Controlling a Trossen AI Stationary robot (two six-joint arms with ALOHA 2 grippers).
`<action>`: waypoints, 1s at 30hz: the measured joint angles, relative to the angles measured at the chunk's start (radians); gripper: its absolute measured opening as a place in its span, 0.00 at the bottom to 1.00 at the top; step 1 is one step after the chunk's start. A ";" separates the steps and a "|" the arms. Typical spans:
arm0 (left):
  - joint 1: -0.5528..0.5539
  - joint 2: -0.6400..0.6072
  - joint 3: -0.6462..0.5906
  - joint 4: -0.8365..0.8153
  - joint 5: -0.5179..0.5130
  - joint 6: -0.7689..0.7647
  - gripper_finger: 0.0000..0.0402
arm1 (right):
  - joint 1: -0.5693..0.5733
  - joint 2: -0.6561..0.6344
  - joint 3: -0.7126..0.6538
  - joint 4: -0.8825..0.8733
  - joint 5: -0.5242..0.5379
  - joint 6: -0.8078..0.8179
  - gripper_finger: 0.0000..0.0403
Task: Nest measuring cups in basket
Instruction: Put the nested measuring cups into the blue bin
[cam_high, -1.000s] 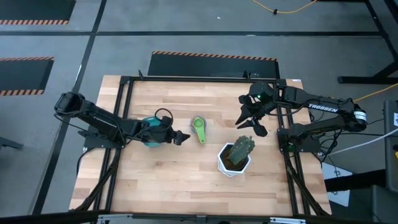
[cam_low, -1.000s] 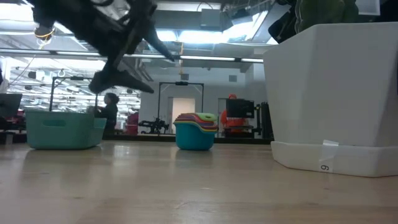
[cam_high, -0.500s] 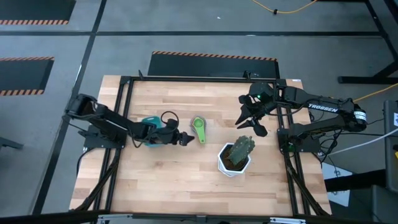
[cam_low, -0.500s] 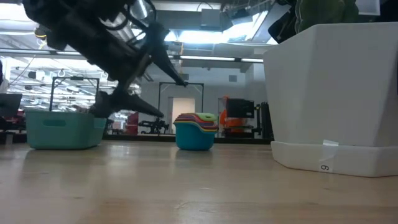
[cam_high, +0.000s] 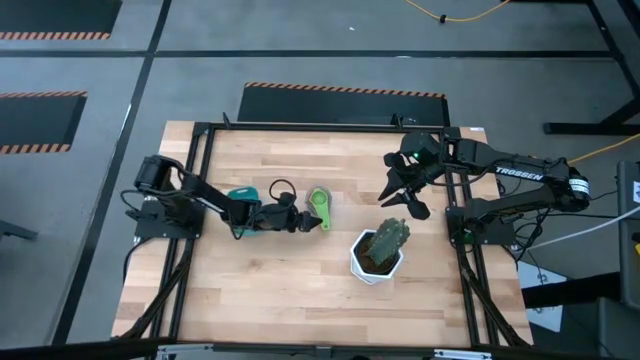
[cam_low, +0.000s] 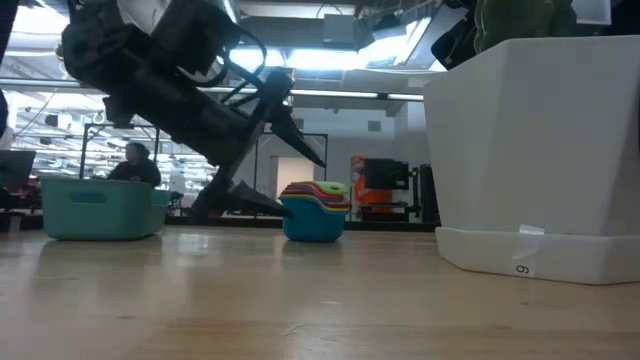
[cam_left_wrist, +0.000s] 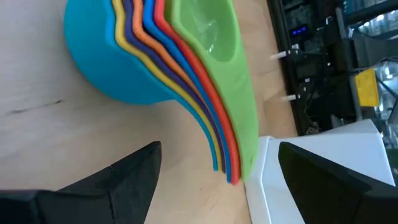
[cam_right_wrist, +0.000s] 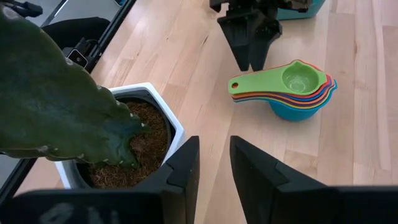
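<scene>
The measuring cups (cam_left_wrist: 180, 56) sit nested in one stack on the wooden table, green on top and blue at the bottom, resting on the bottom cup's base (cam_low: 314, 228). My left gripper (cam_left_wrist: 217, 180) is open and low over the table. Its fingers stand on either side of the free ends of the stacked handles (cam_left_wrist: 231, 167) without touching them. In the high view the left gripper (cam_high: 305, 221) is just left of the cups (cam_high: 320, 207). The teal basket (cam_high: 240, 195) stands behind it, partly under the left arm. My right gripper (cam_high: 402, 200) hovers open at the far right with nothing between its fingers.
A white hexagonal pot (cam_high: 362, 270) with a green cactus (cam_high: 388, 238) stands right of the cups, toward the table's near edge. It fills the right side of the low view (cam_low: 540, 150). Bare wood lies along the table's near side. A person shows in the room behind (cam_low: 135, 165).
My left gripper has come down and gone toward the table's right edge, from above the table between the basket and the cups to the handle end of the cup stack, staying open. The cups and the basket have not moved.
</scene>
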 joint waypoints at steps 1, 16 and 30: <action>0.003 0.007 0.000 0.010 0.000 0.000 0.79 | 0.000 0.000 0.000 0.000 0.000 0.000 0.23; 0.022 0.108 0.077 0.029 0.021 -0.020 0.79 | 0.000 0.000 0.000 0.000 0.000 0.000 0.23; 0.049 0.138 0.113 0.044 0.011 -0.023 0.79 | 0.000 0.000 0.000 -0.001 0.000 0.000 0.23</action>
